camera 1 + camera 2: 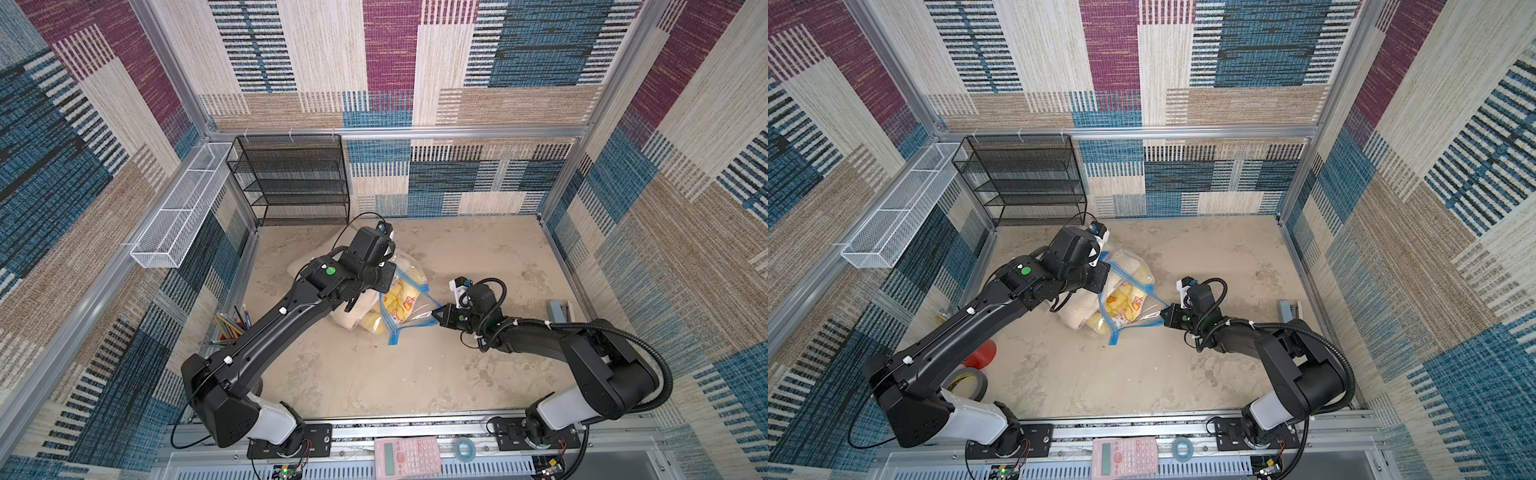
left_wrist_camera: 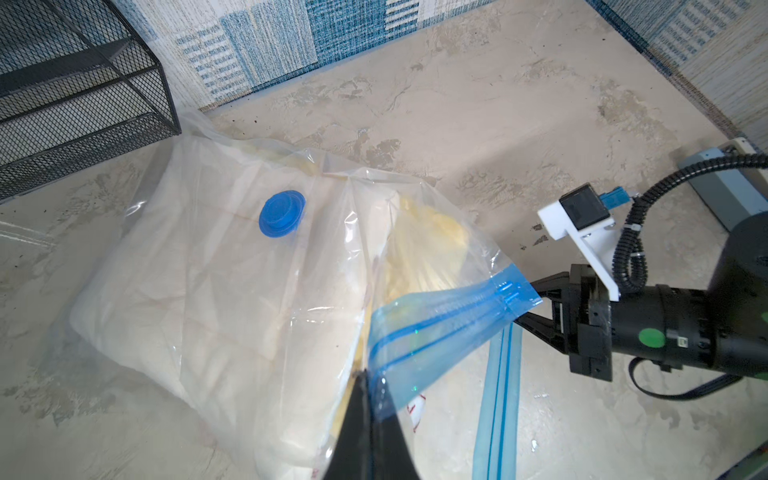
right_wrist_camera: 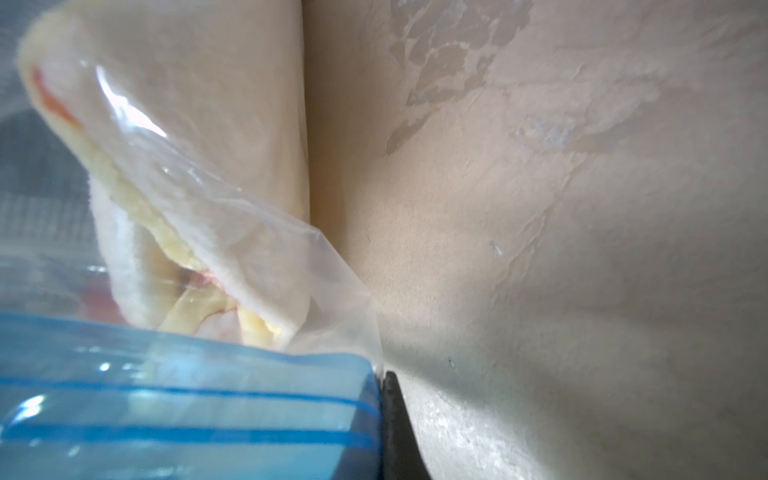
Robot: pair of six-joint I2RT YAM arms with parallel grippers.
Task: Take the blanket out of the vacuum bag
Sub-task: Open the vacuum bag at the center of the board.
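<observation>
Right pincer (image 2: 537, 302): closed on the blue zip-seal strip (image 2: 449, 316) of one side of the bag mouth, between its end corners, only the fingertips bearing on it. Left pincer (image 2: 365, 376): closed partway along the strip on the opposite side of the bag mouth.

The vacuum bag (image 2: 208, 291) lies on the desk (image 1: 457, 374) between the two arms, its far end near the black mesh rack (image 1: 291, 178), with the blue valve cap (image 2: 281, 212) uppermost. The mouth is held apart. The blanket (image 1: 397, 301) is not yet out, and its yellow printed folds show at the opening.

Risks, as judged:
- Neither pincer holds the blanket, so any pull would drag bag and contents together.
- The fingertip hold on the strip may slip under tension.
- The bulky folds may jam at the mouth and strain or tear the film.
</observation>
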